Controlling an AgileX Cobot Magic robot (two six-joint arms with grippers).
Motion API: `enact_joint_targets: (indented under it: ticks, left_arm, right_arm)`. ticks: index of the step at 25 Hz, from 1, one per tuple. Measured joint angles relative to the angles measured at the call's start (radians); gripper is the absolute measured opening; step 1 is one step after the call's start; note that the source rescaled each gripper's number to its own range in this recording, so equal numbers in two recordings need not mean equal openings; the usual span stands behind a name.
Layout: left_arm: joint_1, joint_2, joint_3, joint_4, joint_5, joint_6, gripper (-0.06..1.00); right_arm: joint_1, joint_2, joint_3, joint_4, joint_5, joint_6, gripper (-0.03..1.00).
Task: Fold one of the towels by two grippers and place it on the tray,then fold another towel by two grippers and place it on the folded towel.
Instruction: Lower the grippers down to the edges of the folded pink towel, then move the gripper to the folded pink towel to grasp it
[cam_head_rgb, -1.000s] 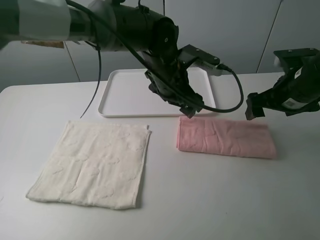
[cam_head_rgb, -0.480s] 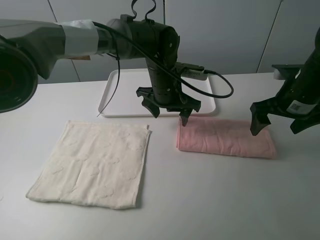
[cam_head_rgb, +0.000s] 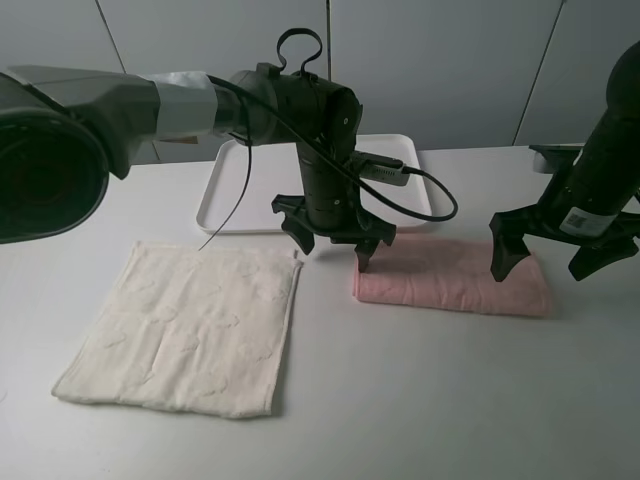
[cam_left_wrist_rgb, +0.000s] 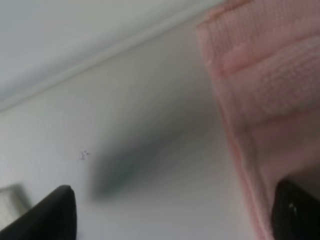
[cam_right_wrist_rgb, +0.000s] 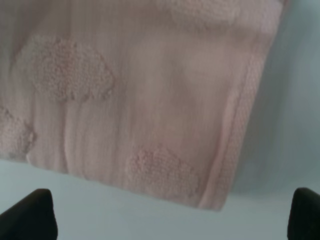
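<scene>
The pale pink towel lies folded into a long strip on the table, right of centre, in front of the tray. The cream-white towel lies flat and unfolded at the front left. My left gripper points down, open, straddling the pink towel's left end; one fingertip touches or nearly touches it. In the left wrist view the pink towel sits by one finger. My right gripper is open over the towel's right end. The right wrist view shows the pink towel's corner between the spread fingers.
The white tray holds nothing and stands at the back behind the left arm. A black cable loops from the left arm over the tray's right part. Grey wall panels rise behind the table.
Both grippers have come down toward the pink towel's two ends. The left gripper has turned to point straight down; the right has moved in over the right end. Neither towel has moved.
</scene>
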Motion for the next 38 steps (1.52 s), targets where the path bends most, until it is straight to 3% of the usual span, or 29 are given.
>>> enact_joint_targets:
  ticks: [10, 20, 27, 38]
  left_arm:
    - [0.0, 0.013, 0.0, 0.022, -0.016, 0.01, 0.85]
    - [0.0, 0.019, -0.008, 0.031, -0.014, 0.07, 0.96]
    - [0.0, 0.019, -0.009, 0.012, -0.022, 0.089, 0.98]
    - [0.0, 0.041, -0.042, -0.007, -0.019, 0.096, 0.98]
  right_arm:
    - [0.0, 0.001, -0.019, -0.024, 0.011, -0.008, 1.0]
    - [0.0, 0.071, -0.065, -0.03, 0.028, -0.008, 1.0]
    - [-0.005, 0.088, -0.139, -0.075, 0.036, -0.008, 1.0]
    - [-0.111, 0.113, -0.159, -0.055, 0.094, -0.002, 1.0]
